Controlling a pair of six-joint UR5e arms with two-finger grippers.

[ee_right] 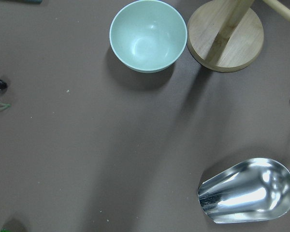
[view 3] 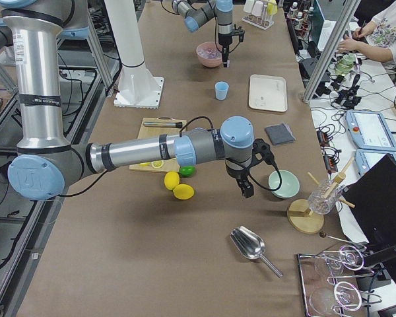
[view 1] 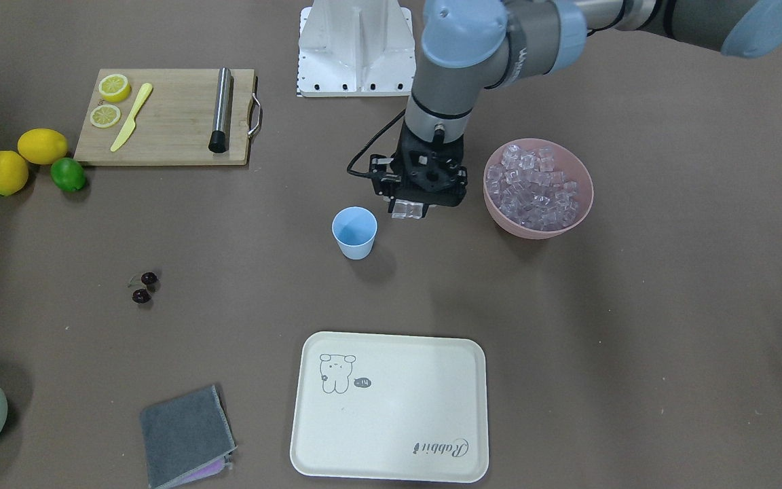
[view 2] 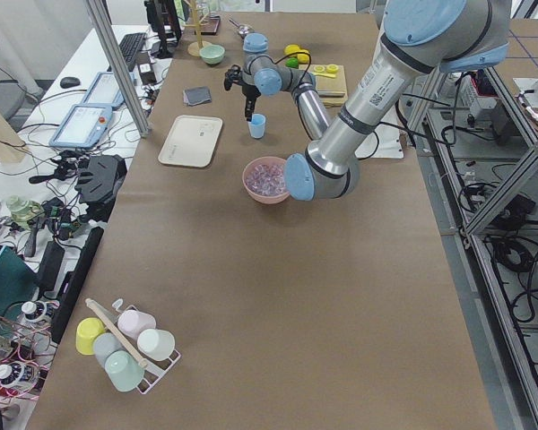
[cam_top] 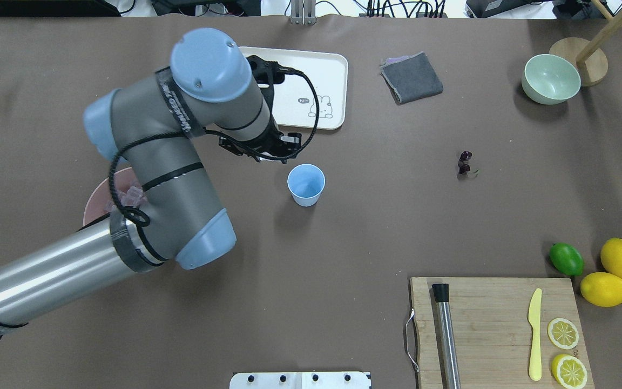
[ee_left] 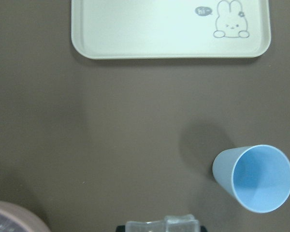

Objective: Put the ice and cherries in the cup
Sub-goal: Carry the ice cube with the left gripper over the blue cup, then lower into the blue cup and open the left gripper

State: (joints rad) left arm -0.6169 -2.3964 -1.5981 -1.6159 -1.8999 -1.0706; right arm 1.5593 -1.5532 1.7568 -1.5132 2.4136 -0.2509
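The left gripper [view 1: 410, 208] hangs just left of the empty cup [view 1: 354, 232], its jaws clamped on a clump of ice [ee_left: 160, 225]. The cherries [view 1: 144, 287] lie well apart, to the cup's right. The far-right right gripper [view 3: 245, 189] shows too small to tell its jaws' state

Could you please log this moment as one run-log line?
left pincer: shut on ice, not over cup | cup: empty | cherries: on table | right pincer: state unclear

Light blue cup [view 1: 354, 232], pinkish ice [view 1: 533, 185], pink bowl [view 1: 532, 230], dark red cherries [view 1: 144, 286], cream tray [view 1: 391, 435]
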